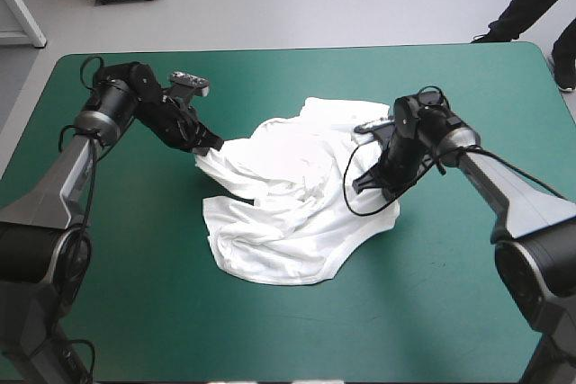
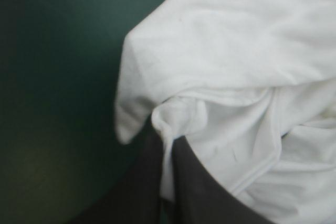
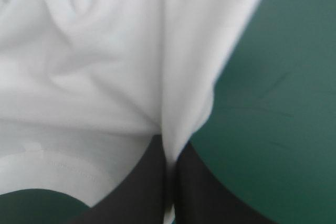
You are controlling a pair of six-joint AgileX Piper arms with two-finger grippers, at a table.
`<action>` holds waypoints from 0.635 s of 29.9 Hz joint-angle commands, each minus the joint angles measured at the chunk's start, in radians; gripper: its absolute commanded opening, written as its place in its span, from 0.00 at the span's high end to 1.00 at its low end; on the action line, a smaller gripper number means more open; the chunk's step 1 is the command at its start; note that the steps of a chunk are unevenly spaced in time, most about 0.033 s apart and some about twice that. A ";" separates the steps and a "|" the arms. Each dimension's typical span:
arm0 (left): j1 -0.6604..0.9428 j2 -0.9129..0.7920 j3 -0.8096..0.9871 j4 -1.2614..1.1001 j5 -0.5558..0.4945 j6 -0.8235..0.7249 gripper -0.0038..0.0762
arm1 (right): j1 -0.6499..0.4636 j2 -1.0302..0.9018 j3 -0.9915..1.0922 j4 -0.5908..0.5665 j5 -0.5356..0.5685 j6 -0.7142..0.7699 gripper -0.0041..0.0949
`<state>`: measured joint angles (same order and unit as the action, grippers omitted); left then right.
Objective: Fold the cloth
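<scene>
- A white T-shirt (image 1: 288, 213) is seen lying crumpled and partly spread near the middle of the teal-green table cover (image 1: 432, 312), with its wrinkled body reaching toward the near side.
- The left gripper (image 1: 207, 147) is placed at the T-shirt's left edge. In the left wrist view its black fingers (image 2: 210, 198) are pressed almost together, and a fold of white cloth is pinched between them.
- The right gripper (image 1: 364, 183) is set at the T-shirt's right edge. In the right wrist view its fingers are likewise nearly closed, and a strip of cloth is clamped between them.
- A stitched hem (image 3: 58, 169) is shown just beside the right gripper, with bare teal-green cover on either side of the cloth.
</scene>
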<state>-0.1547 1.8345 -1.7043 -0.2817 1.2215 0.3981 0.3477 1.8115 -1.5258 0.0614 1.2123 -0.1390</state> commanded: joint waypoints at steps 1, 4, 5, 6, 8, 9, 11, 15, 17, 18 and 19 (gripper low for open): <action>-0.004 -0.177 -0.027 -0.035 0.065 -0.004 0.98 | -0.002 -0.190 -0.108 -0.073 0.037 0.037 0.97; -0.004 -0.308 -0.027 -0.046 0.065 -0.006 0.98 | -0.002 -0.285 -0.186 -0.111 0.037 0.064 0.97; -0.004 -0.346 -0.027 -0.047 0.062 -0.006 0.98 | -0.002 -0.320 -0.216 -0.111 0.037 0.066 0.97; -0.004 -0.393 -0.028 -0.047 0.054 -0.006 0.98 | -0.002 -0.355 -0.248 -0.113 0.037 0.075 0.97; -0.004 -0.487 -0.040 -0.047 0.033 -0.006 0.98 | -0.002 -0.412 -0.305 -0.113 0.037 0.085 0.97; -0.004 -0.534 -0.052 -0.047 0.015 -0.006 0.98 | -0.002 -0.442 -0.343 -0.113 0.037 0.085 0.97; -0.004 -0.622 -0.084 -0.047 -0.038 -0.006 0.98 | -0.002 -0.497 -0.420 -0.115 0.037 0.091 0.97; -0.004 -0.756 -0.151 -0.045 -0.114 -0.006 0.98 | -0.002 -0.582 -0.552 -0.107 0.037 0.092 0.97; -0.004 -0.797 -0.185 -0.045 -0.109 -0.002 0.98 | -0.002 -0.617 -0.607 -0.102 0.037 0.096 0.97; -0.004 -0.817 -0.198 -0.045 -0.104 -0.002 0.98 | -0.002 -0.629 -0.625 -0.089 0.037 0.096 0.97; -0.004 -0.835 -0.204 -0.045 -0.100 -0.002 0.98 | -0.002 -0.642 -0.645 -0.070 0.037 0.097 0.97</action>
<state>-0.1558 1.0522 -1.8615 -0.3063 1.1877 0.3982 0.3477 1.2167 -2.1007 -0.0297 1.2492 -0.0457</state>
